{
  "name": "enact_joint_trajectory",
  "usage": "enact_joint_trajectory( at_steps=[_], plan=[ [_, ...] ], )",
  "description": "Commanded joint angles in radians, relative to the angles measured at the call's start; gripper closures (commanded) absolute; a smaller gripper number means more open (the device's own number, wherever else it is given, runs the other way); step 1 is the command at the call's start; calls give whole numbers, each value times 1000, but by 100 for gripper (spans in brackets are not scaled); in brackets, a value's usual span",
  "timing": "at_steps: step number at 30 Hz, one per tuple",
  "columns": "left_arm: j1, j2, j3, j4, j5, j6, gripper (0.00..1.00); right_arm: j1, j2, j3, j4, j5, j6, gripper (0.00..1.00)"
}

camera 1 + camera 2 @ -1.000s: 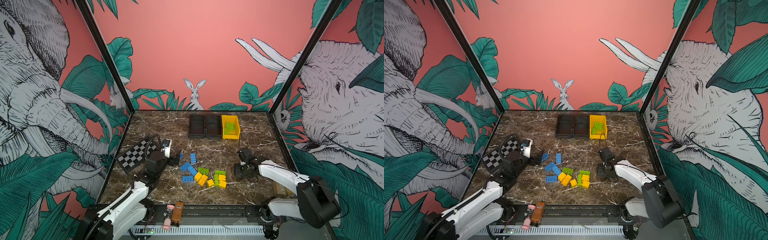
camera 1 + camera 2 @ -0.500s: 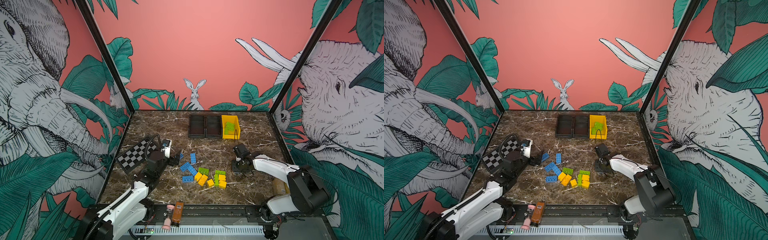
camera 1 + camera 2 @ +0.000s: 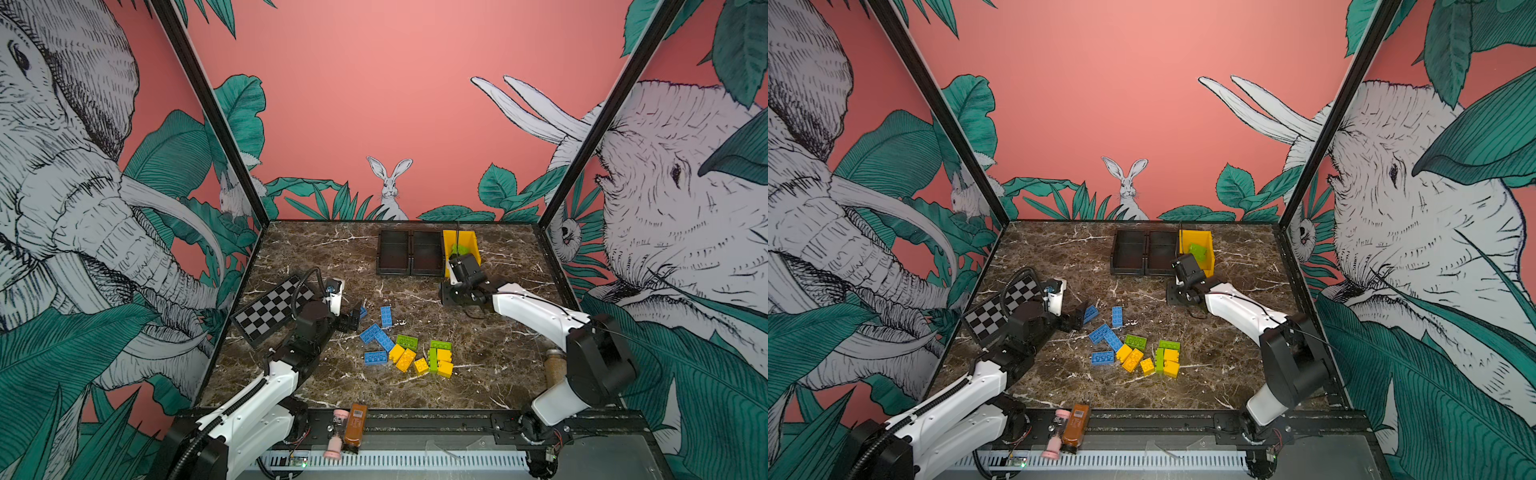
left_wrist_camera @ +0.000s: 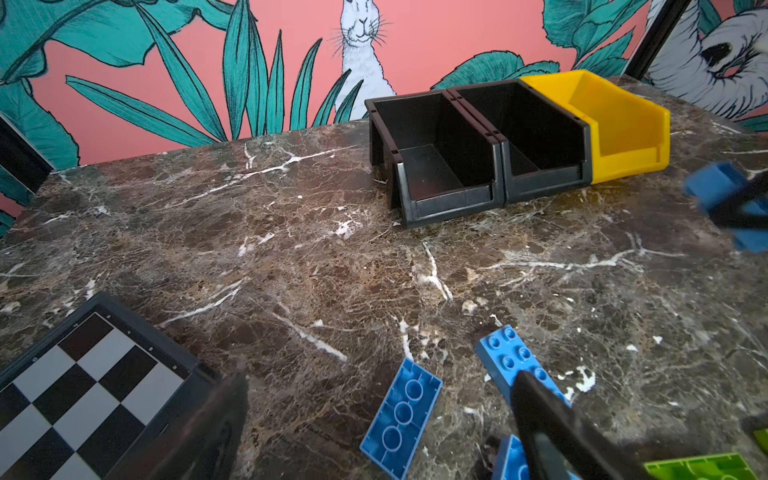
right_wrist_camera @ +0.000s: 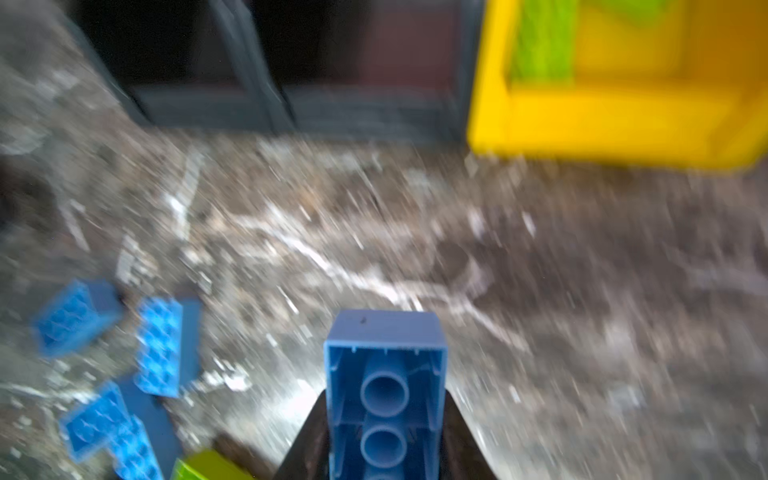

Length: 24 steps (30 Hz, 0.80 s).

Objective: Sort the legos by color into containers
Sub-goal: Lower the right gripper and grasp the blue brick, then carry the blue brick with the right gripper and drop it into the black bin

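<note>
Right now a blue brick (image 5: 384, 332) is clamped in the right pincer (image 5: 384, 432), its hollow underside facing the wrist camera at the lower centre of that view. It is held just in front of the row of bins at the upper centre of both top views, seemingly clear of the worktop (image 3: 316, 257). The yellow bin (image 3: 467, 237) already holds a green brick (image 3: 459, 249), and the two black bins (image 3: 428, 239) beside it look empty. The step in hand is, I judge, carrying blue to a bin. The next move calls for clearing a black bin's front lip and letting go inside.

The loose bricks (image 3: 405, 347), in blue, green and yellow, lie at the centre of the top views. At their left edge the left pincer (image 3: 353, 318) stands wide with nothing in it. One finger overlaps a blue piece in the left wrist view.

The held brick cannot be seen in the top views, because the wrist covers it. The right wrist view is smeared, so the bin edges are vague. A brown bottle (image 3: 555, 368) at the right is half hidden by the arm.
</note>
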Motion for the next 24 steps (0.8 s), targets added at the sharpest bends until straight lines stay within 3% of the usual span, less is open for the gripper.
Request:
enact_joint_trajectory(
  at_steps=[1, 11, 19, 24],
  plan=[
    [3, -2, 2, 26, -3, -6, 1, 17, 120, 154, 36, -42, -79, 76],
    [3, -17, -16, 47, -22, -13, 1, 51, 520, 725, 3, -59, -104, 76],
    [4, -50, -30, 50, -30, -12, 1, 55, 713, 973, -14, -16, -81, 75],
    [4, -49, -28, 47, -26, -12, 1, 54, 796, 1092, -83, 16, -102, 66]
  ],
)
